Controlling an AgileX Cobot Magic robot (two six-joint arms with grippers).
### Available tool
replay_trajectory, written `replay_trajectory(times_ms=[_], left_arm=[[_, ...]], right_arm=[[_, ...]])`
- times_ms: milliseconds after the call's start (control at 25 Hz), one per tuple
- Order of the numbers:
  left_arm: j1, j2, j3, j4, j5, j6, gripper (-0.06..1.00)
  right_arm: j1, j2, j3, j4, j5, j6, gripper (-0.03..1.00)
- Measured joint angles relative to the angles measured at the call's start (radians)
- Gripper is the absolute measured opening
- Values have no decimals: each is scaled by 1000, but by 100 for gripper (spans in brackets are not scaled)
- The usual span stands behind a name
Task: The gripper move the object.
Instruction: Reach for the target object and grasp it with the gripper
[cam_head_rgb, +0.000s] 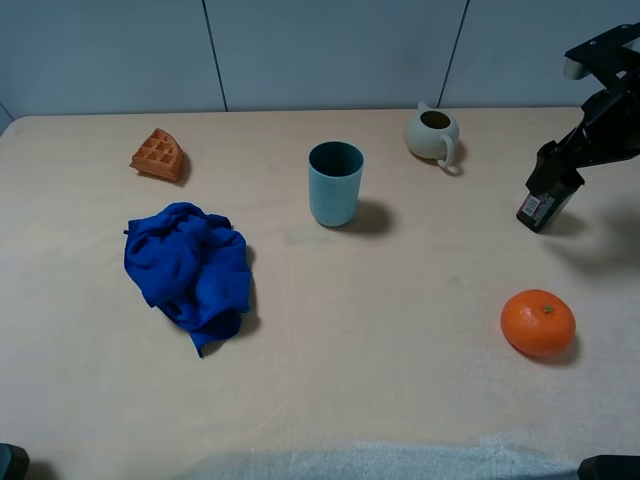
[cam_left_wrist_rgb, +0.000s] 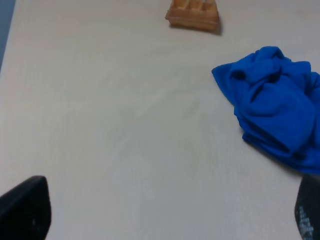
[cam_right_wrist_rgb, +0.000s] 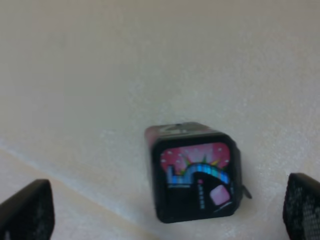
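Object (cam_head_rgb: 548, 195): a small black carton with a pink-and-white label. It stands on the pale table (cam_head_rgb: 400, 380) at the far right of the high view, in the upper half of the frame, right of the cream jug (cam_head_rgb: 433, 133) and above the orange (cam_head_rgb: 538, 322). From where I stand it looks slightly tipped, though I cannot tell whether it truly leans.

Right gripper (cam_right_wrist_rgb: 164, 209): poised over the carton, with its fingers (cam_right_wrist_rgb: 27, 210) spread wide. Bare table shows between each pad and the carton's sides, so nothing is held.

Left gripper (cam_left_wrist_rgb: 165, 215): over bare table near the blue cloth (cam_left_wrist_rgb: 272, 107) and the waffle wedge (cam_left_wrist_rgb: 193, 14). Its fingers are likewise wide apart, with nothing between them.

Step in hand, as I judge it: the final approach before the grasp.

- **Centre first.** The carton sits nearer one finger than the other, so a small sideways correction would make both pads arrive together (a lone first contact could topple so light a box).
- **Descend.** Lower until the pads lie alongside the body, well below its top edge.
- **Close.** Grip squarely on two opposite flat faces, not across corners, and only firmly enough to hold cardboard.
- **Lift.** Raise it straight up before travelling. The orange is the nearest neighbour, and the teal cup (cam_head_rgb: 335, 183) stands well apart.
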Motion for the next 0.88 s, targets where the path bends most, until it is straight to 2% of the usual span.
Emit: replay_trajectory(times_ms=[440,880], left_arm=[[0,0,0,0,0,0,99],[0,0,0,0,0,0,99]], right_arm=[[-32,69,-5,-3,-28,-23,69],[-34,185,-5,-4,-107,-48,69]])
